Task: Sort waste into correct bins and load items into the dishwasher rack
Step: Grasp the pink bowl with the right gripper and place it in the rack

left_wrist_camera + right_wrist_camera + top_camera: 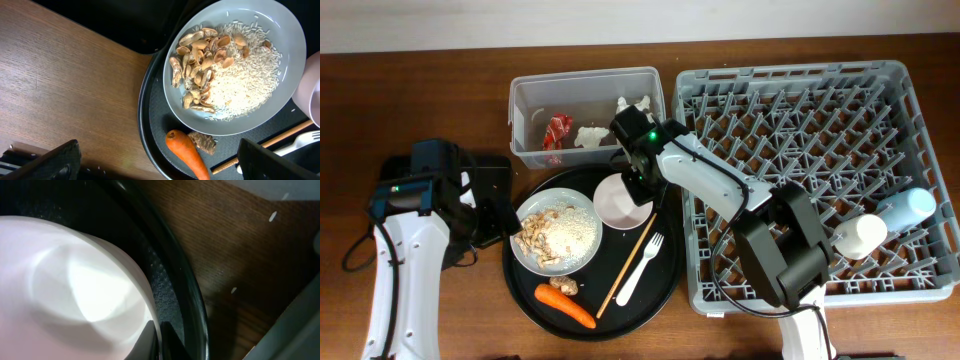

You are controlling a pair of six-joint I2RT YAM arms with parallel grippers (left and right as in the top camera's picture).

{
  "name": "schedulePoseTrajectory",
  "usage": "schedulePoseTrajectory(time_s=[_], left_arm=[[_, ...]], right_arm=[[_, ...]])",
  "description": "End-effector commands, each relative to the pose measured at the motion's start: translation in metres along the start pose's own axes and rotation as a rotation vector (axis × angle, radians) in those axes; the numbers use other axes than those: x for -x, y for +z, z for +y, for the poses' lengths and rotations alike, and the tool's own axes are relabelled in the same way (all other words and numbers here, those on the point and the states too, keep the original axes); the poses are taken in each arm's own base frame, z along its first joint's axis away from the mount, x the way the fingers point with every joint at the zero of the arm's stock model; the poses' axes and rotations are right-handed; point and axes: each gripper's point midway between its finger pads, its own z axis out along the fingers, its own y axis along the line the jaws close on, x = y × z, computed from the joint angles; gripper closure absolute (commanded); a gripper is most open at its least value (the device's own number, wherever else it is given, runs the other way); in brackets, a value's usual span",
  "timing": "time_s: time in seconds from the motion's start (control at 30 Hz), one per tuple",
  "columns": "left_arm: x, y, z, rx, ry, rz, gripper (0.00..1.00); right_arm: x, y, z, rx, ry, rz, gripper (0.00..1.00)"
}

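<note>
Left gripper hovers at the left edge of the round black tray, jaws spread wide and holding nothing. The pale grey plate of rice and shells lies just ahead of it, the carrot nearer between the fingers.

Your move is on the right. The pinkish-white bowl sits upright on the tray, between the plate and the dishwasher rack, just below the clear tub. Right gripper is at the bowl's right rim, jaws nearly together. It looks pinched on the rim, one finger inside the wall and one outside.

The rack lies to the right of that gripper, so the right arm is the nearer one. Lift the bowl clear of the tray lip before you swing right.
</note>
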Motion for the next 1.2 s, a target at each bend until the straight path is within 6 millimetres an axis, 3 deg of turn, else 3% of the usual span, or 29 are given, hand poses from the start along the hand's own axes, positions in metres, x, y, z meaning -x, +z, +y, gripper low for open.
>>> schedulePoseTrajectory(time_s=[0.0,0.13,0.23,0.33,0.4,0.43,0.47,0.53,0.6,0.73,0.8,0.87,1.03,1.17], left_arm=[[-0.002,-0.001,0.0,-0.011,-0.017,-0.003,0.01],[-0.002,-0.001,0.0,-0.012,-0.017,-0.003,0.01],[-0.002,-0.001,0.0,-0.012,-0.017,-0.004,0.01],[-0.001,-0.001,0.0,-0.013,-0.018,-0.006,0.01],[-0.001,-0.001,0.0,-0.013,-0.017,-0.007,0.01],[-0.001,-0.001,0.0,-0.013,-0.017,-0.007,0.01],[0.0,-0.001,-0.001,-0.014,-0.017,-0.01,0.01],[0.0,-0.001,-0.001,-0.014,-0.017,-0.01,0.01],[0.0,-0.001,-0.001,-0.014,-0.017,-0.01,0.01],[0.0,-0.001,-0.001,-0.015,-0.018,-0.011,0.01],[0.002,-0.001,-0.001,-0.018,-0.017,-0.02,0.01],[0.002,-0.001,-0.001,-0.018,-0.017,-0.021,0.01],[0.002,-0.001,-0.001,-0.018,-0.018,-0.019,0.01],[0.001,-0.001,-0.001,-0.017,-0.018,-0.015,0.01]], right_arm=[[-0.003,-0.012,-0.007,-0.052,0.001,-0.014,0.96],[0.003,-0.053,-0.01,-0.065,0.012,-0.098,0.96],[0.001,-0.122,-0.042,-0.234,0.035,-0.228,0.96],[-0.003,-0.212,-0.087,-0.472,0.107,-0.444,0.96],[-0.017,-0.285,-0.141,-0.731,0.248,-0.598,0.96],[-0.027,-0.31,-0.171,-0.862,0.337,-0.636,0.96],[-0.037,-0.328,-0.201,-0.987,0.408,-0.636,0.96],[-0.051,-0.344,-0.245,-1.111,0.495,-0.604,0.96],[-0.075,-0.359,-0.302,-1.194,0.681,-0.609,0.96],[-0.123,-0.361,-0.383,-1.331,0.909,-0.526,0.96],[-0.138,-0.336,-0.422,-1.385,0.97,-0.426,0.96],[-0.135,-0.313,-0.44,-1.393,0.978,-0.388,0.96],[-0.11,-0.23,-0.47,-1.385,0.898,-0.262,0.96],[-0.108,-0.199,-0.483,-1.387,0.857,-0.198,0.96]])
